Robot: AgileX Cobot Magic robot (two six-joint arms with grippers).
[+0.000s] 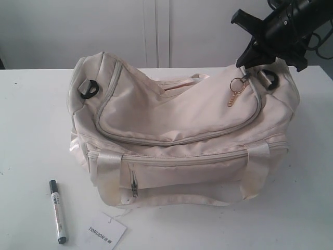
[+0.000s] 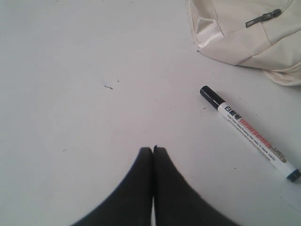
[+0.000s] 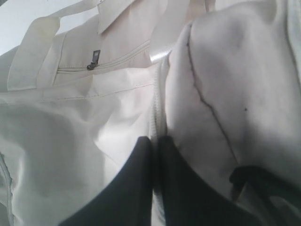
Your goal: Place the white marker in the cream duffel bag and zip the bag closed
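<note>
While left fingers (image 2: 140, 181) and right fingers (image 3: 134, 181) sit clenched, white table (image 1: 31, 130) (speckled), pale wall (image 1: 78, 26).

The left gripper (image 2: 153, 149) hangs over the white table (image 2: 66, 52) with its two dark fingers pressed flat together and nothing between them. The white marker (image 2: 249, 133) lies flat on the table off to one side of the fingertips, apart from them. Its barrel carries red and black print (too small to read in full). Its black cap end points toward the cream duffel bag (image 2: 244, 37), near it but not touching. Only a corner of the bag shows, with a shiny satin strap (image 2: 207, 34) and a dark zip pull (image 2: 261, 18). A small dark speck (image 2: 109, 86) marks the table.
</note>
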